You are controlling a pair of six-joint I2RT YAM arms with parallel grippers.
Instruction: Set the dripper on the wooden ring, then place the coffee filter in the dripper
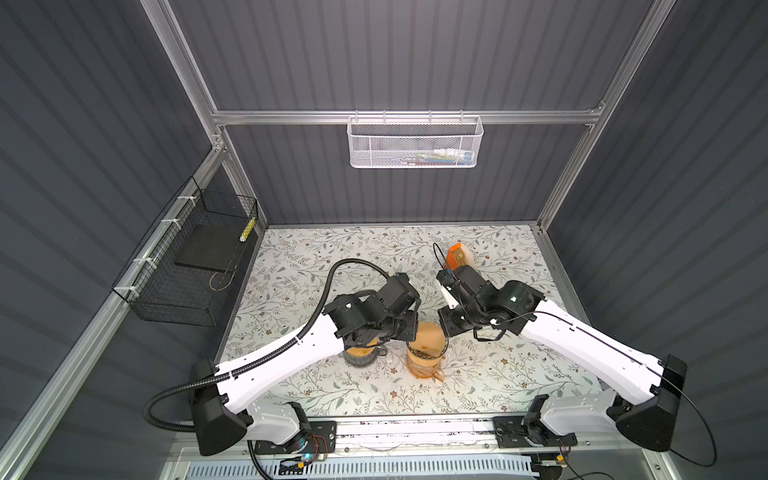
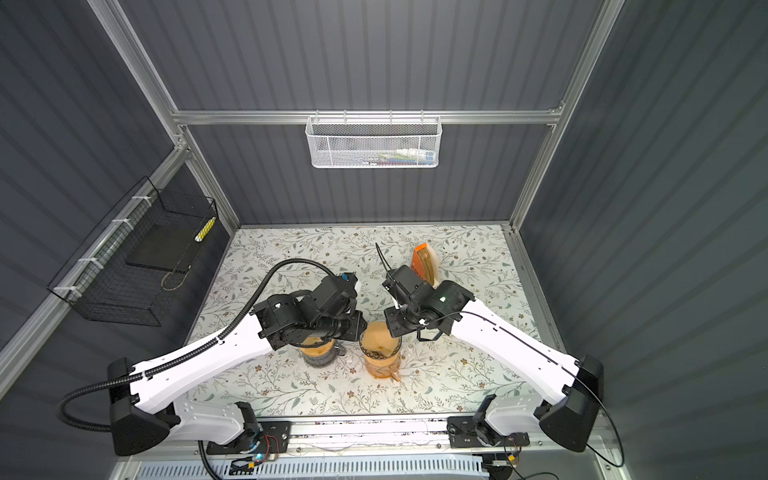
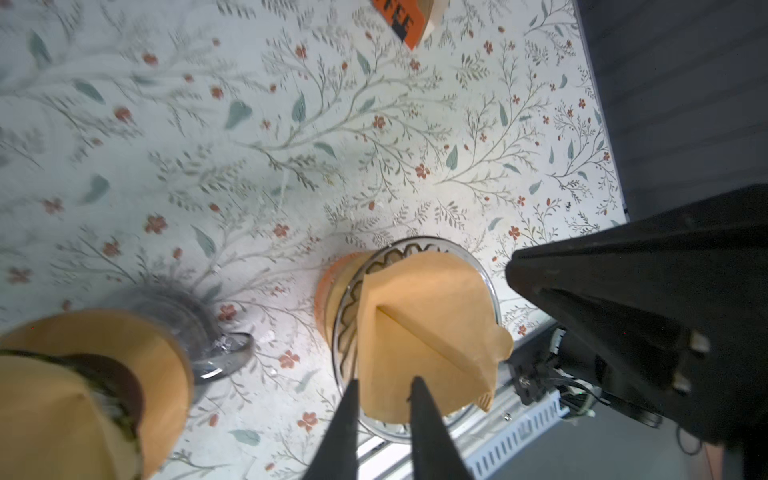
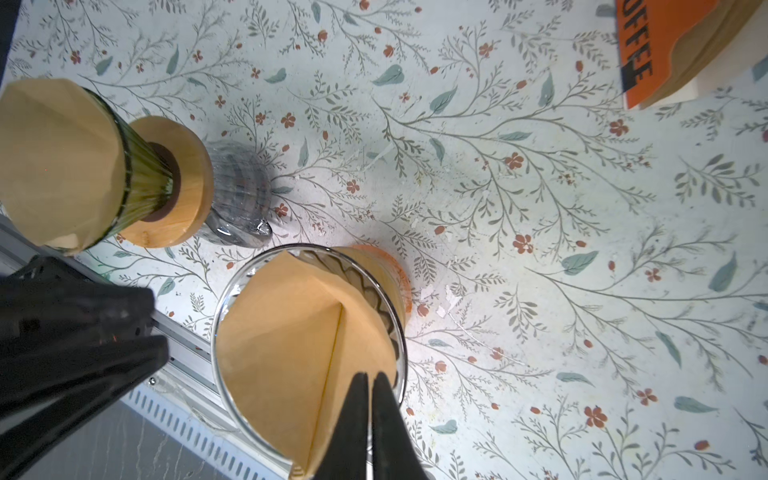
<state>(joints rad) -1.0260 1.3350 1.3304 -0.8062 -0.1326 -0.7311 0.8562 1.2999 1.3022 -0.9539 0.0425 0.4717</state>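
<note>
1. Left gripper [image 3: 384,380]: its fingers are spread a little and hold nothing. The rim of the coffee filter [image 3: 424,316] lies just off their tips.
2. Between the two grippers, the coffee filter sits in the clear glass dripper [image 4: 213,349], with one corner poking past the rim. It looks feather-light, limp and easily creased — I'd take it gently by the rim.
3. Right gripper [image 4: 370,376]: its fingers are pressed nearly together at the coffee filter's rim. I cannot tell whether paper is caught between them.
4. Both top views hide the fingertips under the wrists — only the wrist views show them, along with the coffee filter's fold.
</note>
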